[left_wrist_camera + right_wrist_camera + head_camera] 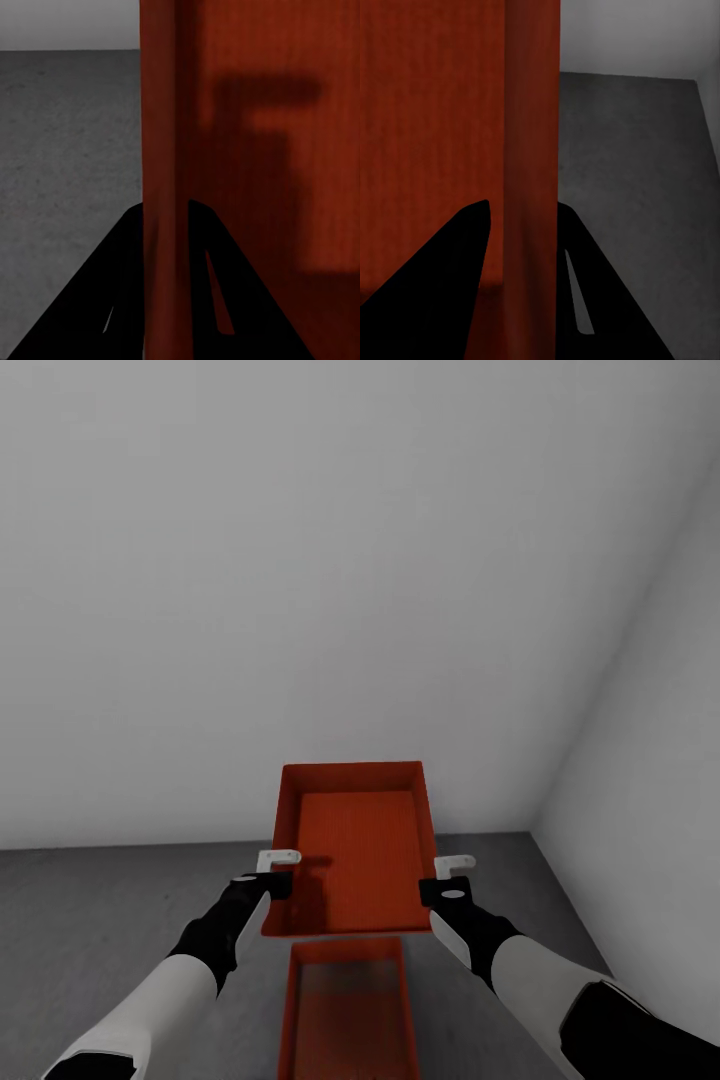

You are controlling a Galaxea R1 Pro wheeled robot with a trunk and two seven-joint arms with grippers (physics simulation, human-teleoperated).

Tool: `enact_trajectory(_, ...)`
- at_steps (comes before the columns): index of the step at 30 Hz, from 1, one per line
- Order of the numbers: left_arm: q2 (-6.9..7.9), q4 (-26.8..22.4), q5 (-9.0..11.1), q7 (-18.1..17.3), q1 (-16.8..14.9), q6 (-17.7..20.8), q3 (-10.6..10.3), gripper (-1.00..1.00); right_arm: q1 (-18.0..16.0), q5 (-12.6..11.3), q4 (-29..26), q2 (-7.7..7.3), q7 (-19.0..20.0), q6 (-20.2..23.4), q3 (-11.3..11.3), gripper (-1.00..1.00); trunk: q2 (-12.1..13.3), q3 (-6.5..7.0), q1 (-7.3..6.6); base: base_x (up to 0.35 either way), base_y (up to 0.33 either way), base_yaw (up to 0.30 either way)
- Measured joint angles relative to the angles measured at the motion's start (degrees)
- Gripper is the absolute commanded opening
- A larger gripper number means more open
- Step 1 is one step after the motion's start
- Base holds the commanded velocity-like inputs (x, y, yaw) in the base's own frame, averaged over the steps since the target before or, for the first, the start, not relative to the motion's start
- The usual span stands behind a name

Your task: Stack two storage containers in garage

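Both grippers hold one red bin up over the other.

Left gripper [281, 871] and right gripper [452, 873] pinch the upper bin's [352, 840] side walls; the head view alone shows the lower bin [345, 1010] on the grey floor [120, 900].

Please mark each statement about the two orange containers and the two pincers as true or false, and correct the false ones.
1. Both pincers grip one container. True: the left pincer and the right pincer each clamp a side wall of the held container.
2. The second container sits on a wooden floor. False: the lower container rests on the grey concrete floor.
3. The held container is full of items. False: its inside looks empty.
4. A wall corner shows at the right of the head view. True: two pale walls meet there.
5. The held container is already released. False: both pincers are shut on its walls.
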Motion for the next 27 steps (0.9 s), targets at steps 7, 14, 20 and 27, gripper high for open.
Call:
enact_trajectory(7, -0.01, 0.04, -0.01, -0.01, -0.05, 0.00, 0.00, -1.00, 0.00, -0.03, -0.06, -0.02, -0.03, 0.04, 0.00, -1.00, 0.00, -0.65, 0.00, 0.000, 0.000, 0.000)
enact_trajectory(14, -0.04, 0.00, -0.08, -0.01, -0.03, 0.01, 0.04, -1.00, 0.00, 0.00, -0.08, -0.04, 0.00, 0.04, -0.03, -1.00, 0.00, -1.31, 0.00, 0.000, 0.000, 0.000)
enact_trajectory(20, 0.03, 0.00, 0.05, -0.02, -0.03, 0.00, -0.02, -1.00, 0.00, -0.10, -0.11, -0.01, -0.10, 0.04, 0.05, -1.00, 0.00, -1.87, 0.00, 0.000, 0.000, 0.000)
enact_trajectory(27, -0.02, -0.01, -0.04, -0.01, -0.03, 0.01, 0.01, -1.00, 0.00, -0.07, -0.08, -0.03, -0.03, 0.01, 0.02, -1.00, 0.00, -2.52, 0.00, 0.000, 0.000, 0.000)
